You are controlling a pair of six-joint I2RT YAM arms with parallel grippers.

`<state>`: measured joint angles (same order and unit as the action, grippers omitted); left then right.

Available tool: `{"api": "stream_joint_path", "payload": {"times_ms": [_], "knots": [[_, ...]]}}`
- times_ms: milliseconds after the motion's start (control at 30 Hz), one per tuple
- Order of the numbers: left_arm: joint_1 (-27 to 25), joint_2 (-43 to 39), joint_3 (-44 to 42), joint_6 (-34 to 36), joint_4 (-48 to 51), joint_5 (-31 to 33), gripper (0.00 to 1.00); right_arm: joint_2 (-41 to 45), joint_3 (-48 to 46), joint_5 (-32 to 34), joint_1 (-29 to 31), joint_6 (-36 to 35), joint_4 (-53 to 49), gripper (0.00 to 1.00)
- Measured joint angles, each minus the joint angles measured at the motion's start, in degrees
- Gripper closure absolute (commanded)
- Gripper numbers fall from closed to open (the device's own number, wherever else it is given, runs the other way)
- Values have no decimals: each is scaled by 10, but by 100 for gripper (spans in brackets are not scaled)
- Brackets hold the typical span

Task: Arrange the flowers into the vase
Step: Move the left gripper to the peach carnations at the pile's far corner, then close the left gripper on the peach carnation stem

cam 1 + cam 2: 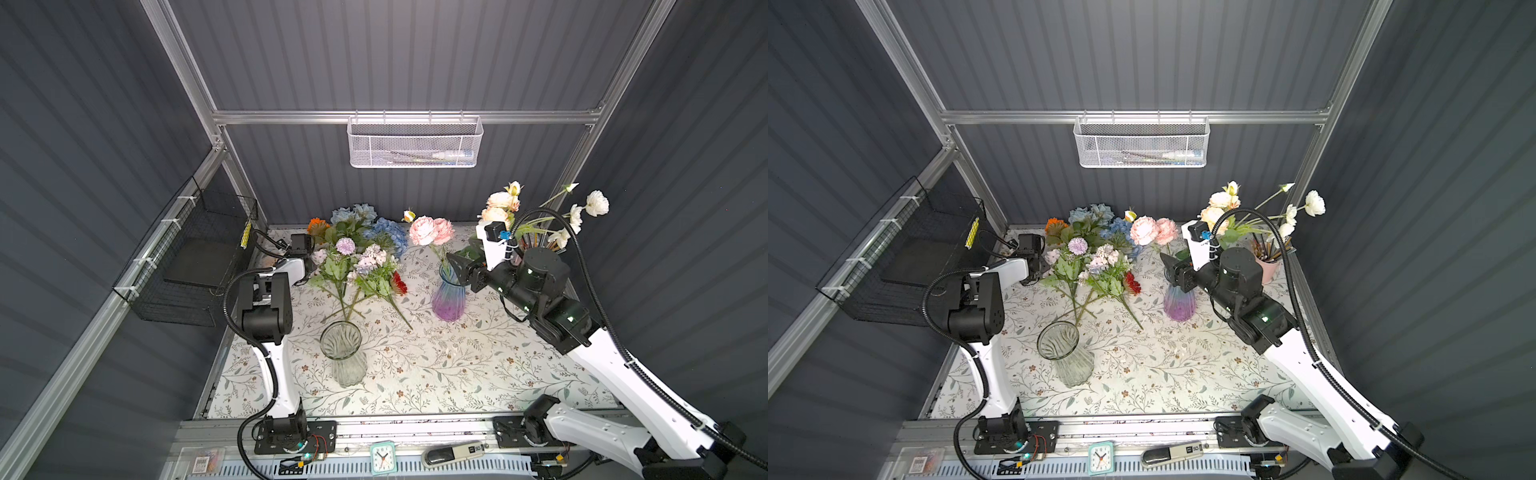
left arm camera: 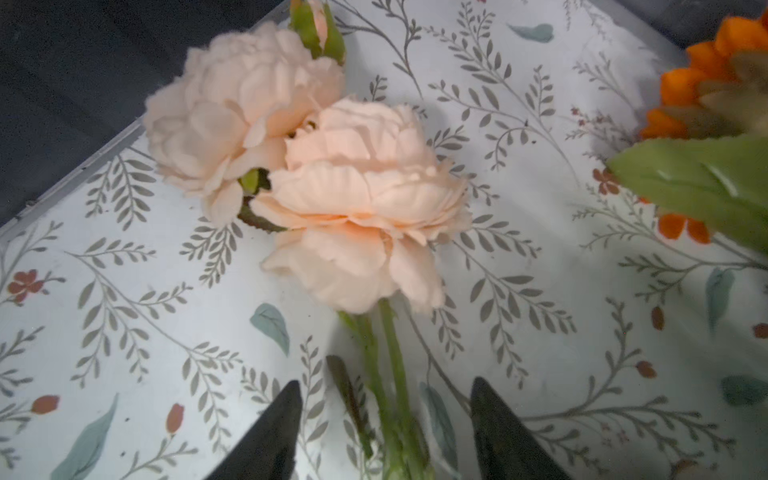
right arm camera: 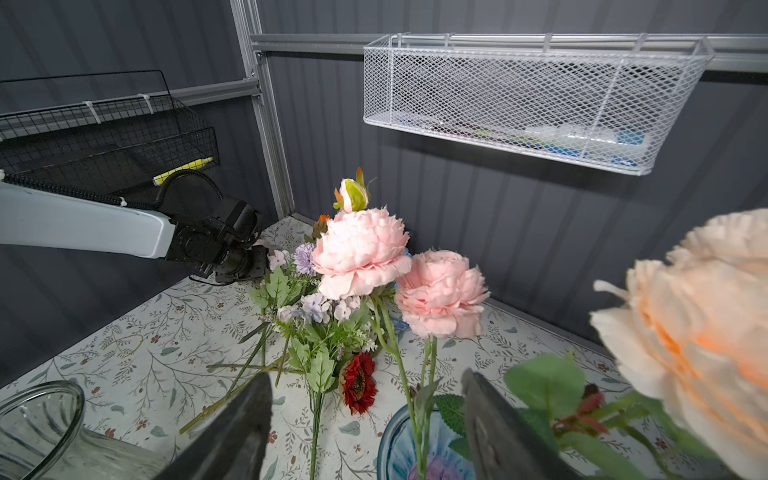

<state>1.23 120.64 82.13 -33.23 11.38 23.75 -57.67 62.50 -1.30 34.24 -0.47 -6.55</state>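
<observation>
Left hand (image 2: 385, 380), jaws apart, straddled the stems (image 2: 392, 345) of the peach flowers (image 2: 357, 208), likely light and bendy, best pinched there; right hand (image 3: 365, 373) gaped too.

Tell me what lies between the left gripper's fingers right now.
The green stems of the peach blooms lie on the tablecloth between the left gripper's fingers, with gaps on both sides. The left wrist view shows it.
</observation>
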Motion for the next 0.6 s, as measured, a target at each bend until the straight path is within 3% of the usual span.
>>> {"api": "stream_joint_path", "payload": {"times_ms": [267, 400, 533, 567, 600], "knots": [[33, -48, -89, 38, -1, -18, 73, 0, -7, 6, 0, -12, 15, 25], [45, -82, -127, 64, 11, -18, 75, 0, -9, 6, 0, -15, 27, 25], [49, -101, -137, 109, 22, -2, 89, 0, -10, 7, 0, -18, 27, 25], [49, -102, -137, 123, 23, 3, 97, 0, -10, 7, 0, -19, 28, 25], [49, -103, -137, 134, 24, 4, 98, 0, -11, 7, 0, -20, 28, 25]]}}
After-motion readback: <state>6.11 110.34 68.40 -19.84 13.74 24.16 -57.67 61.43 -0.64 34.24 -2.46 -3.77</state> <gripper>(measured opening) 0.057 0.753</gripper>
